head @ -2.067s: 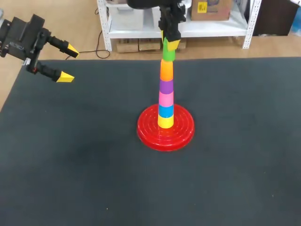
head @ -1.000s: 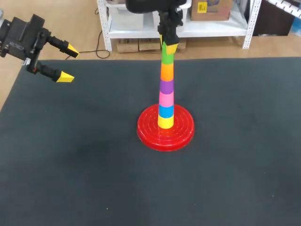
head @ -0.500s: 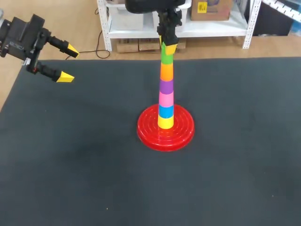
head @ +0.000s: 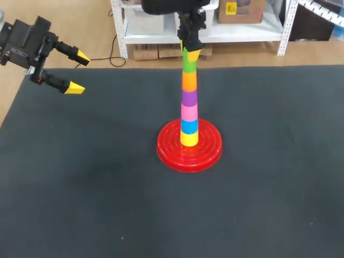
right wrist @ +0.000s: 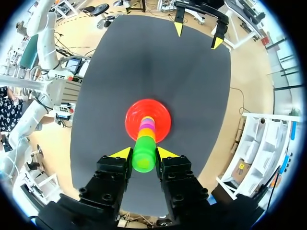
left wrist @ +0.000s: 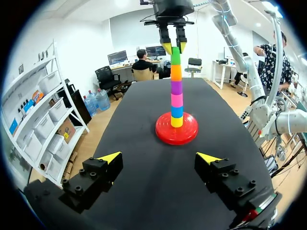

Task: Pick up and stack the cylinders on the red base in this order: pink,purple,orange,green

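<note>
The dark table (head: 80, 204) holds the red base (head: 209, 153) near its middle, well apart from every edge. A stack rises from it: yellow (head: 188, 140), blue (head: 188, 127), pink (head: 188, 112), purple (head: 188, 98), orange (head: 188, 80), then the green cylinder (head: 188, 62) on top. The right gripper (head: 189, 51) hangs over the stack, fingers pressed on the green cylinder from both sides. The left gripper (head: 79, 72) sits above the far left corner, fingers spread wide and holding nothing, well apart from the stack.

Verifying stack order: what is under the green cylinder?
Under the green cylinder come the orange cylinder, purple cylinder, pink cylinder, blue cylinder and yellow cylinder, down to the red base. Whatever runs inside the stack is covered.
</note>
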`<act>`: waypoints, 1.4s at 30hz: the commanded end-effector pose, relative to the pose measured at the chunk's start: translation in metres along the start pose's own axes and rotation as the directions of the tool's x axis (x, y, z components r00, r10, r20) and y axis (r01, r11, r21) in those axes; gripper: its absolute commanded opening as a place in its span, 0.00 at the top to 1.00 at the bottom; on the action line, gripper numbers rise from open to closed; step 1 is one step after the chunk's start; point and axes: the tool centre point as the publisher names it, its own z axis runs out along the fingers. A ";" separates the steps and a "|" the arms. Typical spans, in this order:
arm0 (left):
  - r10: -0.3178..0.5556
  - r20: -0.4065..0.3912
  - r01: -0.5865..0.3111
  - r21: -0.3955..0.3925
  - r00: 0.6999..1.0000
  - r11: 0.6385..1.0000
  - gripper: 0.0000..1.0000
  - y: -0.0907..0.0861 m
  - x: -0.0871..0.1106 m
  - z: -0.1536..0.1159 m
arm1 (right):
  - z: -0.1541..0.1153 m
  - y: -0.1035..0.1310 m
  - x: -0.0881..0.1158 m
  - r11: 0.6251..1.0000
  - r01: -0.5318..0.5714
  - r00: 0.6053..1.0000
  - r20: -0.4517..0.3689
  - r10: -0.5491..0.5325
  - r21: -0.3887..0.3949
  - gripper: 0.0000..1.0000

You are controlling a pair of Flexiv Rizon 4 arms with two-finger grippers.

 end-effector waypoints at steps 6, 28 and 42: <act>0.001 0.000 -0.001 0.001 1.000 1.000 0.00 0.000 0.001 0.000 | -0.001 0.004 0.002 1.000 0.002 1.000 0.017 -0.002 0.001 1.00; 0.001 0.000 -0.001 0.001 1.000 1.000 0.00 0.000 0.001 0.000 | -0.006 -0.003 0.000 1.000 0.000 1.000 0.026 -0.001 0.028 1.00; 0.001 0.000 -0.001 0.001 1.000 1.000 0.00 0.000 0.001 0.000 | 0.001 -0.016 0.000 1.000 -0.011 1.000 0.016 0.010 0.019 1.00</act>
